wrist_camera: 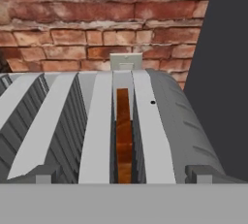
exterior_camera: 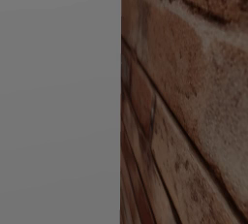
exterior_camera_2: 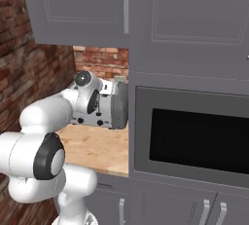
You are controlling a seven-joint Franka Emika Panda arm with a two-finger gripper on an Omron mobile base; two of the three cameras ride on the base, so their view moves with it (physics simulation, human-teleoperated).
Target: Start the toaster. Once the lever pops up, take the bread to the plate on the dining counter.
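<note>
One slice, the bread (wrist_camera: pixel 123 136), sits deep in the toaster (wrist_camera: pixel 160 131) slot; the gripper (wrist_camera: pixel 123 179) hovers above, jaws fully spread and empty. Next, probably, comes pressing the lever.

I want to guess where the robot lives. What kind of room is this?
Most likely a kitchen. A grey toaster with a slice of bread in its slot sits on a wood-topped counter, beside a built-in oven with grey cabinets above and a brick wall behind.

No legible text (nor labels) anywhere.
</note>
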